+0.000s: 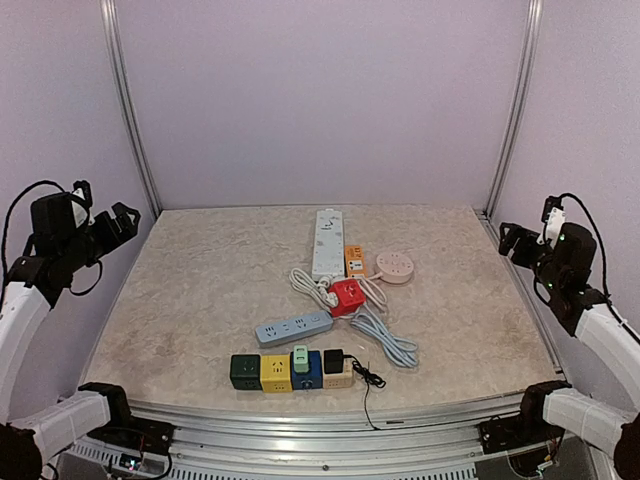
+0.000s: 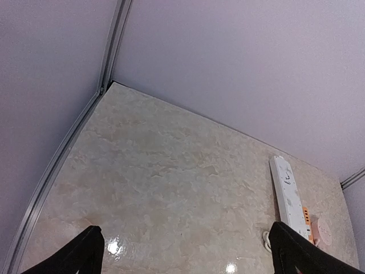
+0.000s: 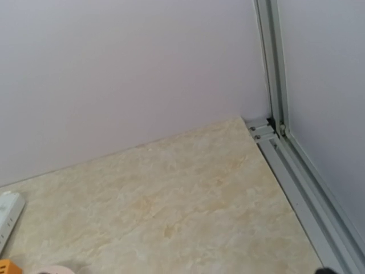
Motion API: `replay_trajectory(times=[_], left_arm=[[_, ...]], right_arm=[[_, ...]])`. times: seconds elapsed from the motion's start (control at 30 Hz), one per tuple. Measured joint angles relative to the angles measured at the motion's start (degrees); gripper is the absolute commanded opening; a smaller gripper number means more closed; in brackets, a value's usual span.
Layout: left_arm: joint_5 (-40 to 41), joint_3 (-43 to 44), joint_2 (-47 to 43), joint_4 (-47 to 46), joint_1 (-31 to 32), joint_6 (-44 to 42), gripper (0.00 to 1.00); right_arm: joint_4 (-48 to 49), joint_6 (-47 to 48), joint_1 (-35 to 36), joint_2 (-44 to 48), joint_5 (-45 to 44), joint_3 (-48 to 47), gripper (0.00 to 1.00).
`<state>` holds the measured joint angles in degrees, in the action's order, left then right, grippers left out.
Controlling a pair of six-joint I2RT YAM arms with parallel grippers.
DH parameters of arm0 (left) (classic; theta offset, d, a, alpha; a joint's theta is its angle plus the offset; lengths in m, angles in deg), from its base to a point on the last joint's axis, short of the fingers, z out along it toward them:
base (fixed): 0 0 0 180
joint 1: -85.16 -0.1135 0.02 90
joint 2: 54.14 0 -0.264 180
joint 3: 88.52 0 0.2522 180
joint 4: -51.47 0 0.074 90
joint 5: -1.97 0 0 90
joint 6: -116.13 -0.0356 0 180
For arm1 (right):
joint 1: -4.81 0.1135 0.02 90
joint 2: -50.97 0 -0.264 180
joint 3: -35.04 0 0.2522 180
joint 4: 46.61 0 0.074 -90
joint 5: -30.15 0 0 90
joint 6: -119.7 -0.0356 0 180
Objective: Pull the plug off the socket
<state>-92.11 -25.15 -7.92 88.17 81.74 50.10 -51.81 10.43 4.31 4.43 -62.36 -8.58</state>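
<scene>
Top view: reach not begun; left gripper (image 1: 122, 220) and right gripper (image 1: 508, 240), both spread and empty, flank the black corded plug (image 1: 334, 359) in the beige cube socket (image 1: 340, 379), low between them. Left wrist: marbled tabletop (image 2: 171, 171), plug unseen. Right wrist: likewise; a descent is needed.

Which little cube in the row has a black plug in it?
The beige cube at the row's right end, with the black plug on top. The blue cube beside it holds a green plug instead.
</scene>
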Motion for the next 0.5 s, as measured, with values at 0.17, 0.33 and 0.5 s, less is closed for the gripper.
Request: replay_trajectory(times=[0.17, 0.33, 0.5], left_arm=[[-1.27, 0.0, 0.61, 0.72, 0.0, 0.02, 0.99], [-2.45, -0.02, 0.37, 1.31, -0.02, 0.85, 0.99], [-7.85, -2.43, -2.58, 0.44, -0.02, 3.28, 0.99]], right_arm=[[-0.09, -0.2, 0.0, -0.5, 0.15, 0.04, 1.0], [-0.17, 0.37, 0.0, -0.5, 1.64, 0.02, 1.0], [-2.54, 4.68, 0.96, -0.5, 7.23, -1.29, 0.92]])
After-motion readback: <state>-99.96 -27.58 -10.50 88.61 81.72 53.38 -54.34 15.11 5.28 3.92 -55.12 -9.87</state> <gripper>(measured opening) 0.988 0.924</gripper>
